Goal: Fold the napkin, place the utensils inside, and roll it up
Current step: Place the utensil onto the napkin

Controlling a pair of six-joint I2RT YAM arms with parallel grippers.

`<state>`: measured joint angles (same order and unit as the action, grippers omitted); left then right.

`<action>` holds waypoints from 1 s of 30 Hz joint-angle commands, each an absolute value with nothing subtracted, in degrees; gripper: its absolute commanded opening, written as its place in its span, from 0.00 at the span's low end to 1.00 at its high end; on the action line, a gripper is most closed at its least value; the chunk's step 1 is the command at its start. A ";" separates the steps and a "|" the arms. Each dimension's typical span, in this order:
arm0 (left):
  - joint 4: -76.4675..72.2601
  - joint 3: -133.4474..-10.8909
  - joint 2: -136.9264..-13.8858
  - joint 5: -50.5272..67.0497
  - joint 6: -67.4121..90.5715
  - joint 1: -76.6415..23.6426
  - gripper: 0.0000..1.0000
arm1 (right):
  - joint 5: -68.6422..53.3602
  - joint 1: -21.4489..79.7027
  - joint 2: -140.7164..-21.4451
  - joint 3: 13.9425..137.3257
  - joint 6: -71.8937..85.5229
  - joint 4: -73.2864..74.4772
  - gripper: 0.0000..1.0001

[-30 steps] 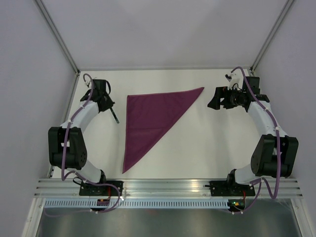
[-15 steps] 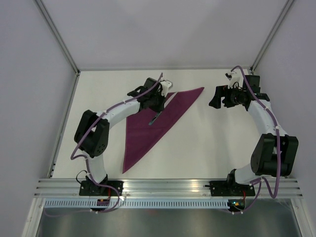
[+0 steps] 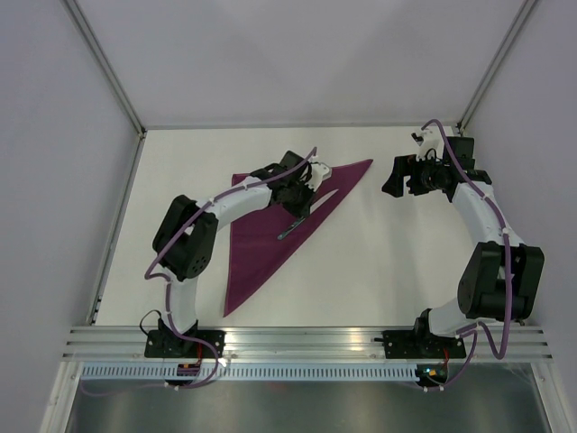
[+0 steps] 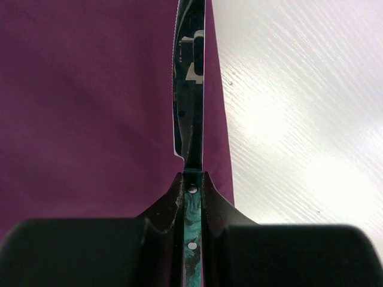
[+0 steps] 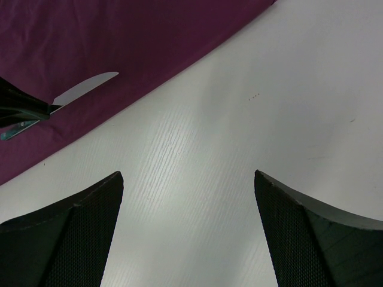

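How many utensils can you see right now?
1: a knife clamped in the left tool, over the napkin's long edge. Others may be hidden.

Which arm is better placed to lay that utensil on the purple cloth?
Left. The left claw is shut on the knife, which is over the napkin near its long edge. The right claw is open, empty, and off to the side over bare table.
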<state>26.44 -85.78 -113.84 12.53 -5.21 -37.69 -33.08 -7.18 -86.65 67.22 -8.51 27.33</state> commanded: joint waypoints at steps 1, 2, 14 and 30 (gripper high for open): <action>27.25 -87.45 -114.78 11.96 -2.64 -38.76 0.02 | -33.13 -7.12 -86.92 67.41 -8.09 25.23 0.94; 27.25 -87.36 -114.87 12.04 -1.77 -38.85 0.02 | -33.22 -7.12 -87.01 67.33 -8.09 25.31 0.94; 23.04 -84.38 -116.28 8.88 4.65 -40.17 0.02 | -33.57 -7.12 -86.92 66.45 -8.09 25.22 0.94; 21.71 -81.65 -117.16 7.82 7.21 -40.78 0.02 | -33.84 -7.12 -86.40 65.65 -8.35 25.31 0.94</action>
<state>23.42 -82.06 -116.77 8.49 4.93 -40.32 -33.15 -7.18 -87.02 65.91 -8.38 26.57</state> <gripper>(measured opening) 0.130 0.944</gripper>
